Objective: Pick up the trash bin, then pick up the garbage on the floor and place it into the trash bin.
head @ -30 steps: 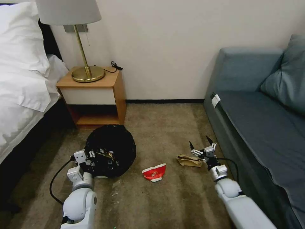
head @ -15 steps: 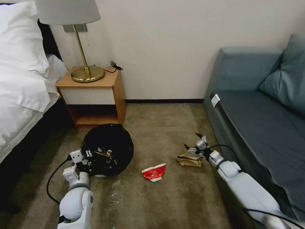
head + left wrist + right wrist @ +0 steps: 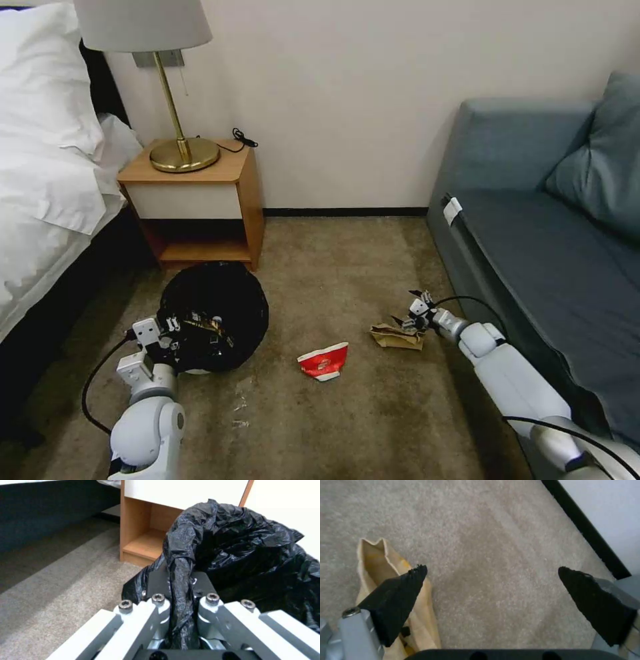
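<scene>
right gripper (image 3: 415, 313) jaws spread, low over the floor | crumpled brown paper (image 3: 397, 337) just beside at its 7 o'clock, long axis 9–3, one fingertip (image 3: 407, 580) over it | left gripper (image 3: 175, 331) pinching trash bin (image 3: 213, 313) liner rim | red cup (image 3: 325, 361) between arms

Left gripper (image 3: 181, 610) clamped on the bag-covered rim of the trash bin (image 3: 253, 562), black liner bunched between the fingers (image 3: 156, 615). Liner crinkled, folded over the rim. Bin on beige carpet (image 3: 56, 580), near the wooden nightstand (image 3: 146, 530), whose open lower shelf faces the camera. Dark bed base (image 3: 50, 512) off to the side.
</scene>
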